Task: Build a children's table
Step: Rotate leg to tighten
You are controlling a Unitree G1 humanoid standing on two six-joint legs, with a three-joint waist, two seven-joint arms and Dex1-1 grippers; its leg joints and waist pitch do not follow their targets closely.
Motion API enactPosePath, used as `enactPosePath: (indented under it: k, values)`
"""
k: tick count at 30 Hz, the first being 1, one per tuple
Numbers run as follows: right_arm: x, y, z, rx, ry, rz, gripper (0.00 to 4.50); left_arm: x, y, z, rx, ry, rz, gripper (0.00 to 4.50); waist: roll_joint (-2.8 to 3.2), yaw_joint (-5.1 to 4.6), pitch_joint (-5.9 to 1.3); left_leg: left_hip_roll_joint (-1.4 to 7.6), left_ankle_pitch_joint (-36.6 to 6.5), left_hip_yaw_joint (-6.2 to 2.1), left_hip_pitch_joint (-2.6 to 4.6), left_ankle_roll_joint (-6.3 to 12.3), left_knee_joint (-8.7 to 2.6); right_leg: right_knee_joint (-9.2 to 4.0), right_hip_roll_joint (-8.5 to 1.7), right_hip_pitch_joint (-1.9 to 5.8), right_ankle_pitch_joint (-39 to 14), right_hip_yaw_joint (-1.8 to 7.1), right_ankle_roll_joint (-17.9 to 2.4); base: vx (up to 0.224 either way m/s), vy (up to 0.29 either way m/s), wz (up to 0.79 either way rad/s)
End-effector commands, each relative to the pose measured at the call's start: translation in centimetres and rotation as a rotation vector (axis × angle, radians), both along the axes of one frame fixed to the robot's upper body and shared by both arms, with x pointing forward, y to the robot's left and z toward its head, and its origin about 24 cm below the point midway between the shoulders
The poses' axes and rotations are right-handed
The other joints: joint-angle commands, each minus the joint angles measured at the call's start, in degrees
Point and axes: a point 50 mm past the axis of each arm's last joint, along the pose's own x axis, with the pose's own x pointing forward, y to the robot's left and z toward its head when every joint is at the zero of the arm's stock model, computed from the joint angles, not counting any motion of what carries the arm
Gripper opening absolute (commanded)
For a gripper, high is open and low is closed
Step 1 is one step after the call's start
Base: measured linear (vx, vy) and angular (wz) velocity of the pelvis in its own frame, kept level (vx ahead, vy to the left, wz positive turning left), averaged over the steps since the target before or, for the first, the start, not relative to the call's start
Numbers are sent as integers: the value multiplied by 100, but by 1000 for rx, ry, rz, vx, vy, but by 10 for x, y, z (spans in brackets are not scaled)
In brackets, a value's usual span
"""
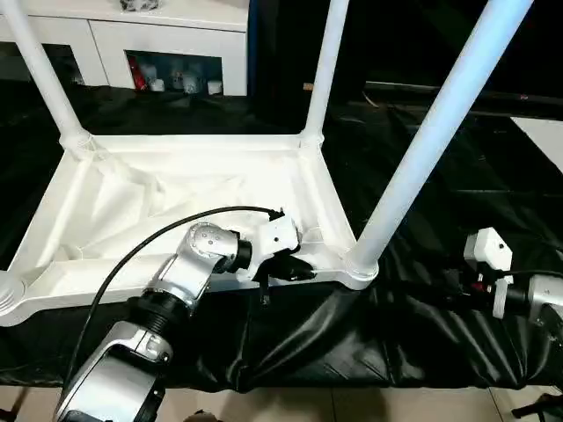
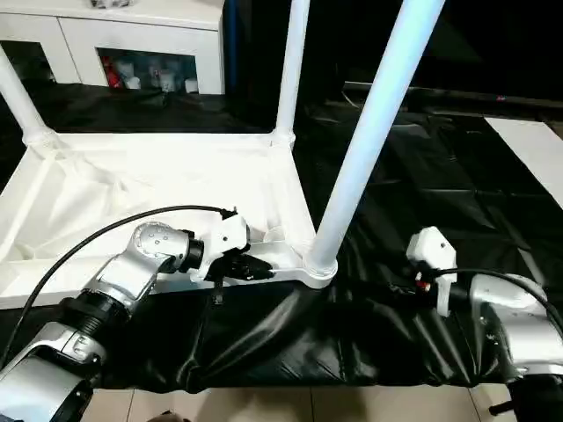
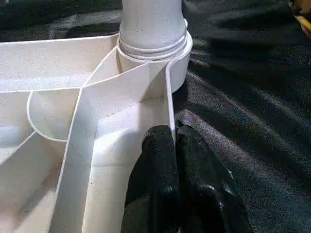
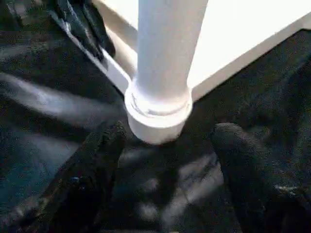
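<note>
Behind table top (image 1: 176, 189), white cabinet (image 1: 167, 40) stands.

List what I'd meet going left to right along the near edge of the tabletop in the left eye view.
Corner socket → left pincer shut on the tabletop rim → near right leg in its socket → right pincer, open, over the black sheet.
</note>
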Motion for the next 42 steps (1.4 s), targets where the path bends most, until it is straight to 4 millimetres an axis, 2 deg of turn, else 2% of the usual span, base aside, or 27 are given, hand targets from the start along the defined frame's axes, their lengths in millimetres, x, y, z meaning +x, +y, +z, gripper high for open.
enactPosePath:
  k: [1,3,5,7,8,9,11,13,15,17,18,20,23,24,26,27,28,29,31,32,33,34,35,37,38,41,42]
  values:
    - [2,0,7,26,-16,-15,356,-7,-9,-4,-10,17,-69,0,-72,-9,-302,274,-887,-100,52,693,-306,-378,-334,269,-918,244,-1252,0,0,0]
    - [1,8,7,46,-1,35,363,-9,-10,-6,-13,20,-79,0,-87,-1,-305,276,-888,-98,54,673,-302,-375,-334,272,-913,241,-1255,0,0,0]
    - [-2,17,7,45,10,97,393,-11,-10,-7,-12,22,-84,0,-75,-6,-305,277,-894,-98,56,666,-300,-374,-330,269,-898,240,-1256,0,0,0]
    - [5,27,4,13,-20,102,404,-12,-8,-8,-6,26,-88,0,-32,-30,-303,275,-934,-105,45,598,-313,-380,-338,262,-921,240,-1237,0,0,0]
    - [6,29,4,10,-24,102,404,-12,-8,-8,-5,26,-89,0,-46,-31,-309,272,-993,-100,61,546,-309,-386,-335,259,-978,239,-1229,0,0,0]
    - [10,33,2,-7,-43,95,404,-12,-7,-8,-2,32,-93,0,3,-15,-308,276,-1004,-105,77,516,-313,-385,-338,253,-979,243,-1241,0,0,0]
    - [15,39,0,-28,-57,82,404,-12,-6,-8,0,36,-97,0,2,-46,-312,267,-1020,-110,63,408,-326,-374,-328,260,-966,237,-1260,0,0,0]
    - [30,54,-7,-85,-97,53,404,-10,-5,-7,5,36,-94,0,47,-58,-313,266,-1043,-112,74,317,-331,-367,-332,248,-939,240,-1275,0,0,0]
    - [38,63,-11,-89,-99,35,404,-10,-2,-7,9,35,-85,0,56,-58,-321,256,-1016,-104,86,252,-323,-343,-324,250,-790,247,-1343,0,0,0]
    - [39,71,-14,-70,-89,48,404,-12,0,-8,9,43,-83,0,27,-55,-320,254,-1026,-110,59,261,-326,-319,-320,285,-683,249,-1357,0,0,0]
    - [38,76,-15,-44,-73,63,404,-14,2,-9,6,55,-82,0,53,-43,-330,263,-1007,-111,75,276,-327,-310,-328,290,-600,250,-1372,0,0,0]
    - [37,80,-18,-31,-62,76,377,-15,4,-10,10,57,-85,0,30,-53,-324,263,-999,-108,63,318,-328,-307,-321,297,-513,250,-1391,0,0,0]
    - [36,84,-21,-29,-49,94,357,-15,8,-11,16,59,-73,0,51,-76,-325,262,-1005,-108,63,338,-326,-303,-323,296,-521,253,-1405,0,0,0]
    - [36,88,-24,-30,-42,106,343,-14,11,-10,17,61,-61,0,13,-87,-322,264,-1040,-104,66,335,-327,-309,-326,290,-598,251,-1408,0,0,0]
    - [39,91,-26,-29,-44,108,326,-13,14,-8,16,62,-57,0,24,-93,-317,259,-1086,-109,56,301,-329,-317,-337,288,-764,255,-1388,0,0,0]
    - [41,95,-26,-24,-47,102,321,-12,18,-8,17,63,-53,0,47,-133,-309,253,-1123,-117,47,262,-337,-325,-337,285,-849,257,-1382,0,0,0]
    - [43,98,-27,-12,-44,94,311,-11,22,-8,22,67,-45,0,39,-154,-309,251,-1163,-117,44,245,-335,-324,-328,281,-895,255,-1376,0,0,0]
    - [45,100,-28,-10,-39,88,298,-9,25,-9,30,71,-30,0,171,-167,-302,250,-1292,-130,61,183,-351,-334,-328,267,-961,259,-1388,0,0,0]
    - [47,103,-32,-10,-27,76,281,-7,26,-10,32,84,-10,0,179,-199,-292,244,-1473,-134,61,116,-358,-354,-316,268,-1069,256,-1386,0,0,0]
    - [47,104,-33,-11,-24,74,276,-6,27,-10,32,87,-4,0,140,-228,-280,235,-1627,-128,65,67,-358,-376,-310,259,-1251,257,-1356,0,0,0]
    - [49,108,-34,-10,-20,62,268,-4,28,-10,31,91,6,0,180,-236,-256,228,-1795,-142,82,22,-371,-419,-322,253,-1684,261,-1257,0,0,0]
    - [49,108,-35,-6,-20,56,264,-4,28,-10,29,92,8,0,176,-243,-253,230,-1852,-140,94,10,-370,-440,-327,239,-1799,266,-1228,0,0,0]
    - [51,112,-37,14,-20,21,260,-2,27,-9,19,98,17,0,243,-257,-243,231,-1982,-157,111,-48,-386,-465,-323,224,-1983,263,-1184,0,0,0]
    - [52,114,-37,26,-22,0,259,0,28,-9,17,97,28,0,228,-278,-243,226,-2072,-174,101,-93,-392,-468,-321,236,-2108,256,-1139,0,0,0]
    - [53,118,-39,46,-29,-46,257,1,25,-9,11,94,40,0,200,-303,-228,222,-2146,-187,87,-103,-398,-485,-328,227,-2359,251,-1049,0,0,0]
    - [52,129,-45,84,-36,-139,256,5,20,-8,-15,84,83,0,211,-325,-222,223,-2227,-202,107,-115,-400,-526,-334,192,-2715,244,-923,0,0,0]
    - [51,133,-47,95,-35,-185,256,7,18,-7,-23,76,105,0,187,-330,-217,222,-2271,-199,124,-129,-398,-547,-334,160,-2855,246,-872,0,0,0]
